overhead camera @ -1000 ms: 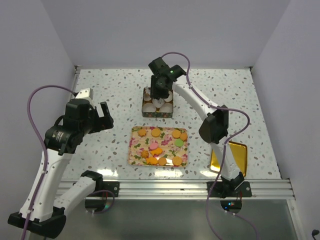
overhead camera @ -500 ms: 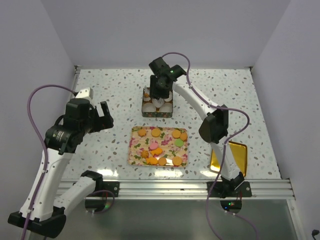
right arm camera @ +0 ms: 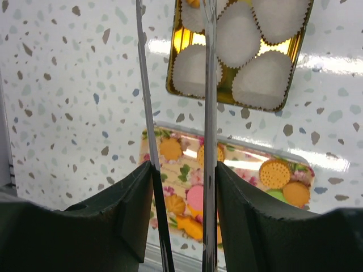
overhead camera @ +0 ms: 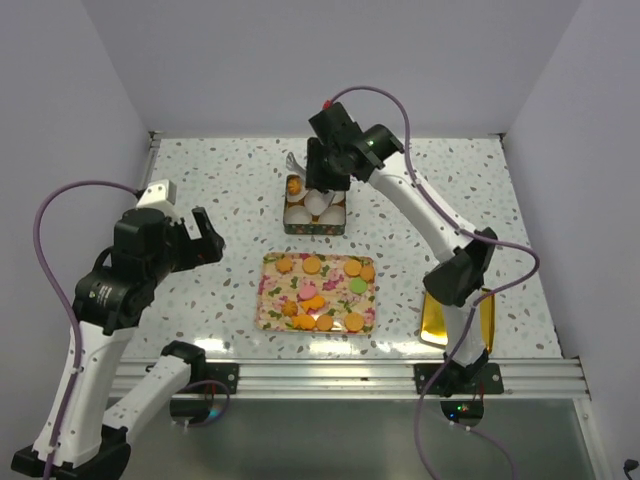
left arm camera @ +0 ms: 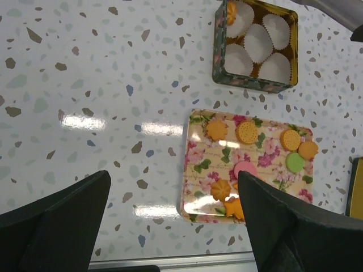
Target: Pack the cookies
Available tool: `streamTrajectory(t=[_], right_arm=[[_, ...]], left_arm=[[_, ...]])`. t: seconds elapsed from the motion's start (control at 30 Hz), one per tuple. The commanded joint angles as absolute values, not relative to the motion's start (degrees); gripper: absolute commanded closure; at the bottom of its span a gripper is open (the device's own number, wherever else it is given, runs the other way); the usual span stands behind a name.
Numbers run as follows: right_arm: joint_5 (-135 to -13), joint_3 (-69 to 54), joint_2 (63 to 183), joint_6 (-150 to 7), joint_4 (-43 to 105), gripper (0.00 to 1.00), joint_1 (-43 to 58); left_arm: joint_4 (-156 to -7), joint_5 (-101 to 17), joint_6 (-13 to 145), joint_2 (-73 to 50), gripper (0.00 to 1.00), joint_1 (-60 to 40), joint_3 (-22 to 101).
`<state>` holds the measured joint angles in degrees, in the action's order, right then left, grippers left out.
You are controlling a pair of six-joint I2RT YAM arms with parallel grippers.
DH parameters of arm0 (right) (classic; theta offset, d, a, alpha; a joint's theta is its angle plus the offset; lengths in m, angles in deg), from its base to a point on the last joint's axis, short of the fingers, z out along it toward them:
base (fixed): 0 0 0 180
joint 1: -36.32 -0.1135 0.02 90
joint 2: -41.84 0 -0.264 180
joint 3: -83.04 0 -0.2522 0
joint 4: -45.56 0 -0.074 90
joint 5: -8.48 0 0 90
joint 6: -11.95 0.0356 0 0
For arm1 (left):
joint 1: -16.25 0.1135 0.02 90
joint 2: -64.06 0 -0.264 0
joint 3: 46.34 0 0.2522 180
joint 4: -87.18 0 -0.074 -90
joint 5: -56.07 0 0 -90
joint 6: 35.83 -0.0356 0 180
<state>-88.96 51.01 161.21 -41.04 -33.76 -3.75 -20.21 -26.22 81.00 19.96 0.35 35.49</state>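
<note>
1. The table (overhead camera: 200, 170) is speckled white. A floral tray (left arm camera: 195, 164) lies at its middle, toward the near edge.
2. Most of the cookies (overhead camera: 313, 265) lie loose on that tray. They are mainly orange rounds, with a pink one (left arm camera: 245, 169) and a green one (left arm camera: 295, 162) among them.
3. Just beyond the tray stands a square tin (left arm camera: 252, 84), gold inside. It holds white paper cups (left arm camera: 258, 41) side by side.
4. One orange cookie (overhead camera: 294, 185) sits in the tin's far-left cup; the other cups in view hold nothing.
5. The right hand (overhead camera: 300, 170) hangs over the far side of the tin, to the right of that cookie. Its two thin metal blades stand partly apart, and the wrist view shows nothing between them, though their tips run out of that picture.
6. The left hand (overhead camera: 200, 235) hovers over bare table, left of the tray and well apart from it. Its dark fingers (left arm camera: 62, 215) are spread wide and hold nothing.
7. A gold lid (overhead camera: 478, 318) lies at the near right, partly hidden behind the right arm.
</note>
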Motion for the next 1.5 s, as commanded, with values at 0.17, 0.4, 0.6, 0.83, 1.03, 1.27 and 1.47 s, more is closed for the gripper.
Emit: streamTrajectory(t=[0.17, 0.4, 0.6, 0.83, 1.03, 1.27, 1.47], right_arm=[[-96.72, 28.54, 139.94, -36.5, -34.3, 0.51, -14.73], [-98.04, 6.99, 126.13, -27.88, -32.27, 0.5, -22.72], [-100.59, 0.92, 125.51, -23.48, -34.12, 0.49, -28.09], [-101.47, 1.88, 129.46, -22.77, -34.91, 0.47, -30.21], [-102.87, 6.18, 135.08, -23.82, -37.98, 0.45, -30.3], [-101.47, 8.91, 140.62, -26.55, -36.32, 0.45, -30.3], [-101.12, 10.49, 143.61, -27.34, -36.41, 0.45, -30.3]], left_arm=[[-21.75, -28.74, 81.86, 22.83, 0.0, -0.01, 35.01], [-22.45, -29.88, 82.82, 24.95, 0.0, -0.01, 31.58], [-23.68, -32.08, 84.05, 24.86, 0.0, -0.01, 29.65], [-23.42, -33.05, 84.58, 25.56, 0.0, -0.01, 29.03], [-22.11, -32.26, 84.76, 26.53, 0.0, -0.01, 29.38], [-20.35, -31.03, 84.58, 27.67, 0.0, -0.01, 30.26], [-19.55, -30.23, 84.41, 28.2, 0.0, -0.01, 30.7]])
